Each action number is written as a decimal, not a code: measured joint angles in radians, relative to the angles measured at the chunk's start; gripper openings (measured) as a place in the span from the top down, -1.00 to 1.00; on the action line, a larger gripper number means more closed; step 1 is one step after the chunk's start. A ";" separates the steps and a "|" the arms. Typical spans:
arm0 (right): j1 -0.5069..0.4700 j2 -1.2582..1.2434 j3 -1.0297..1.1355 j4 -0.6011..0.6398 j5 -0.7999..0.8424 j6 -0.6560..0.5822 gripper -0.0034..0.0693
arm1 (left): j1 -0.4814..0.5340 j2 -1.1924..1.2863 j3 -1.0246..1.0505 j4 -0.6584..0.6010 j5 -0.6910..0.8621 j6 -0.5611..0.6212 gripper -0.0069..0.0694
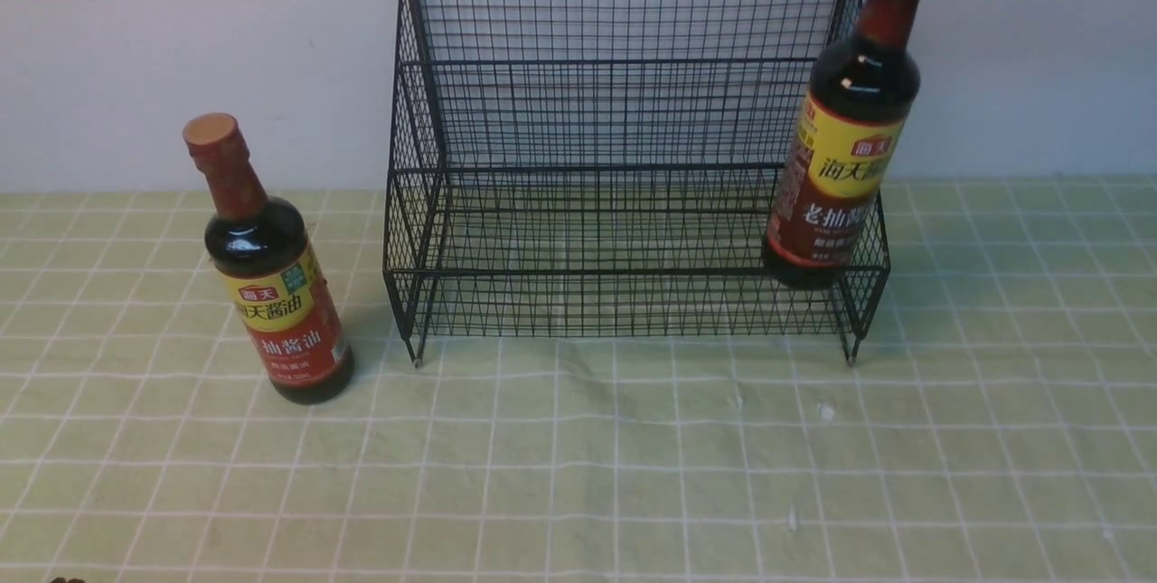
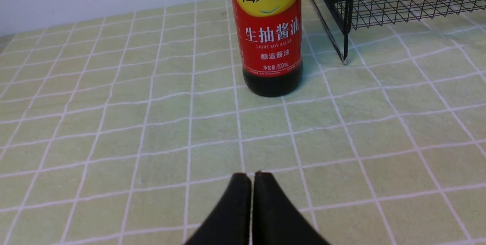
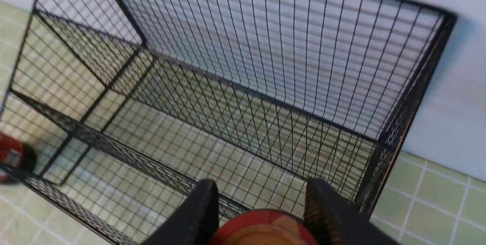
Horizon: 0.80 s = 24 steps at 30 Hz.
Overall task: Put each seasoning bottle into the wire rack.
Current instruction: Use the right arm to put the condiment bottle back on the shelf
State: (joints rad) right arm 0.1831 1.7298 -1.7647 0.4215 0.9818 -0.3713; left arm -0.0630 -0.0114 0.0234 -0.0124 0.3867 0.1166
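Black wire rack [image 1: 624,169] sits center frame: two stepped tiers, tall grid back, short legs. Left bottle [image 1: 271,294] stands upright on the tabletop [image 1: 578,474] just left of it, dark soy with a tan cap and yellow-red label. Right bottle [image 1: 841,158] hangs from my right gripper over the rack's right end, base by the lower tier.

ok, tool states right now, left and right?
Left tool: closed, holding nothing.
Right tool: closed on the cap of the seasoning bottle.
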 joint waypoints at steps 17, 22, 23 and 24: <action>0.001 0.094 -0.024 0.041 0.089 -0.038 -0.05 | 0.000 0.000 0.000 0.000 0.000 0.000 0.84; 0.001 0.043 -0.017 0.034 0.116 -0.035 -0.45 | 0.000 0.000 0.000 0.000 0.000 0.000 0.84; 0.001 0.020 -0.017 0.034 0.116 -0.034 -0.49 | 0.000 0.000 0.000 0.000 0.000 0.000 0.84; 0.001 0.001 -0.017 0.032 0.116 -0.029 -0.51 | 0.000 0.000 0.000 0.000 0.000 0.000 0.84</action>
State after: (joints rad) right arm 0.1841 1.7304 -1.7815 0.4540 1.0982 -0.4007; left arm -0.0630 -0.0114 0.0234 -0.0124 0.3867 0.1166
